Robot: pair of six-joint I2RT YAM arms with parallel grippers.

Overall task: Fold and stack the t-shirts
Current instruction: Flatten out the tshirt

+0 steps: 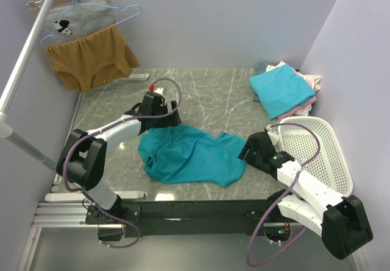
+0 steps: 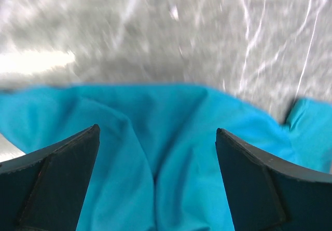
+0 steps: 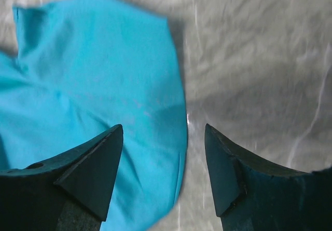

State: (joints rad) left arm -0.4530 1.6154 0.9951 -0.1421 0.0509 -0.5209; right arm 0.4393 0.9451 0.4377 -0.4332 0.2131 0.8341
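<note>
A teal t-shirt lies crumpled on the marble table, near the front edge. My left gripper hovers at its far left corner, jaws open wide, with folds of the teal t-shirt below and nothing between the fingers. My right gripper stands open over the shirt's right edge; the hem of the teal t-shirt lies under the gap in the right wrist view, untouched. A folded turquoise t-shirt tops a stack at the back right, with pink and white cloth beneath it.
A white perforated basket stands at the right edge beside my right arm. A mustard-brown garment and a grey printed one hang on a rack at the back left. A slanted white pole crosses the left side.
</note>
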